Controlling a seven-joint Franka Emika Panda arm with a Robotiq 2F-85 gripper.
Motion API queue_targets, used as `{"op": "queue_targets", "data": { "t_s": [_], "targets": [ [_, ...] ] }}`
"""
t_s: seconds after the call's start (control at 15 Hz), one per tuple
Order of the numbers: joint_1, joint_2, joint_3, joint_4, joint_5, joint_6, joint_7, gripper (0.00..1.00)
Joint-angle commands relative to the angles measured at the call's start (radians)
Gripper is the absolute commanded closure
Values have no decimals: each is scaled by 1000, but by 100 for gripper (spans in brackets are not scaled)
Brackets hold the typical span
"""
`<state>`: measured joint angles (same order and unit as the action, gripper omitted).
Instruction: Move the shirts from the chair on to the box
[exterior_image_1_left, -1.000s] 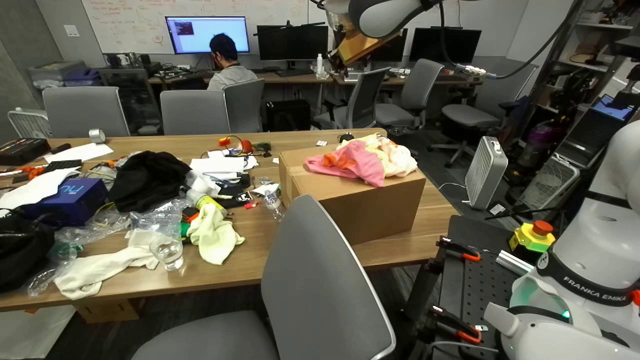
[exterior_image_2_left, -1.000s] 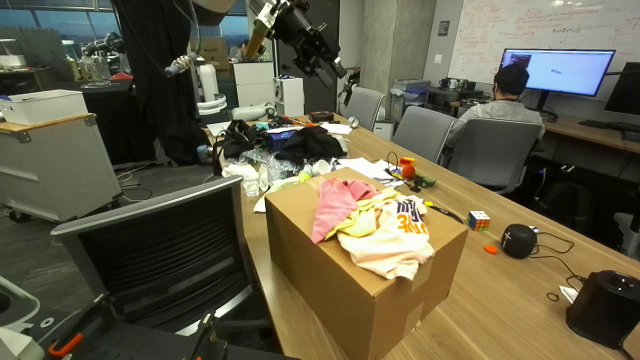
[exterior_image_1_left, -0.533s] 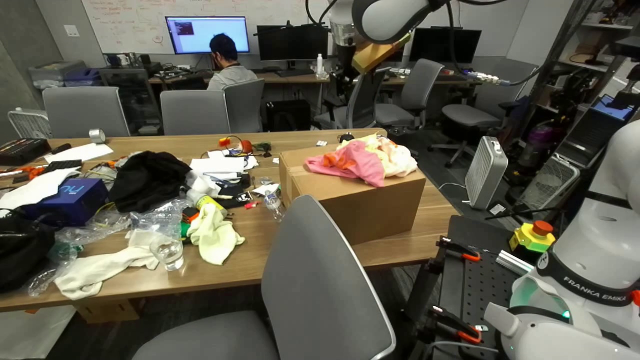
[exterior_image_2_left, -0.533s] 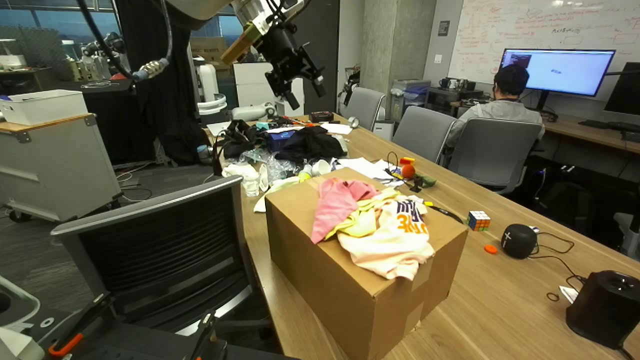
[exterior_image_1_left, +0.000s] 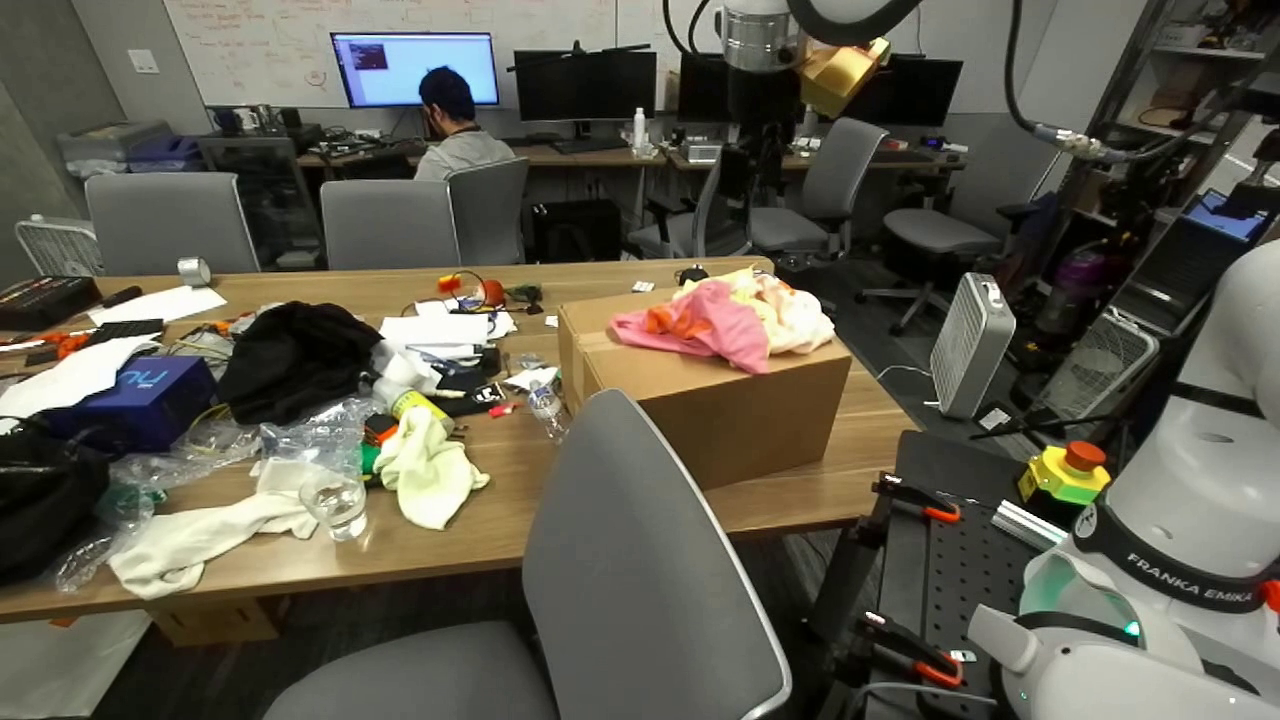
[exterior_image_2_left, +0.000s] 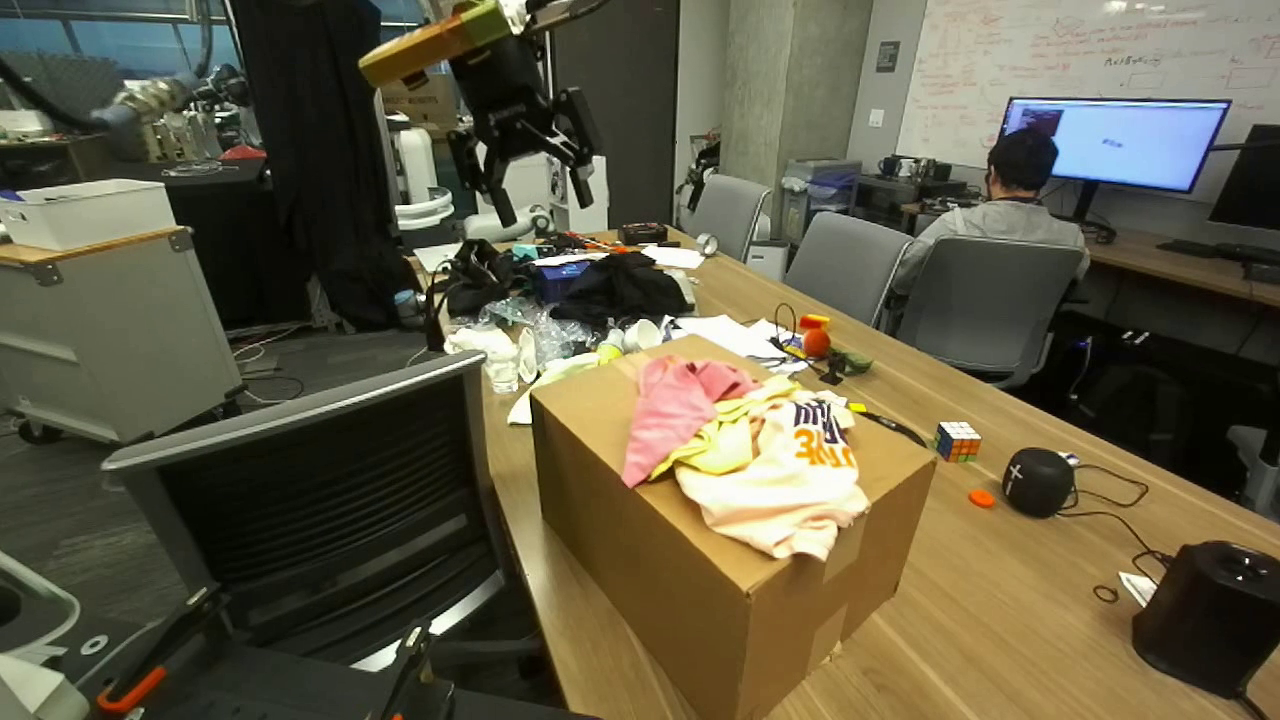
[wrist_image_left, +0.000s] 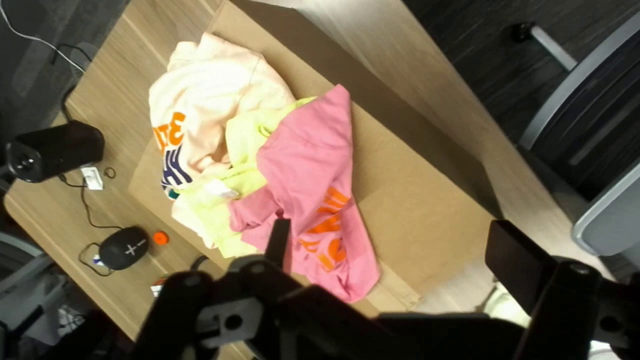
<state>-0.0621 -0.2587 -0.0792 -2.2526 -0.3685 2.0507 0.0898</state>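
Gripper (exterior_image_2_left: 546, 208) hangs spread, holding nothing, shirts (exterior_image_2_left: 742, 445) heaped on the box (exterior_image_2_left: 650, 580) below it, still left to move, I reckon.

3 rumpled shirts (exterior_image_2_left: 735, 440), pink, yellow, peach, overlap atop the box (exterior_image_2_left: 640, 570)

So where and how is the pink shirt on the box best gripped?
I'd pinch the pink shirt by a fold near its middle, probably bringing the open hand straight down: the shirt lies crumpled on the box, creases facing up.
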Motion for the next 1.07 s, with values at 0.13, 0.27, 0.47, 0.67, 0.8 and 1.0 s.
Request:
{"op": "queue_targets", "data": {
  "t_s": [0.13,0.27,0.47,0.67,0.8,1.0],
  "targets": [
    [22,-236,-50,-137,163,30,-329,0],
    [38,-286,-72,-163,231,42,-411,0],
    [69,-332,-103,-179,333,24,-500,0],
    [81,-352,-113,-188,370,-10,-538,0],
    [74,-354,-103,-188,364,-55,-526,0],
    [63,-329,-95,-183,345,-68,-507,0]
  ]
}}
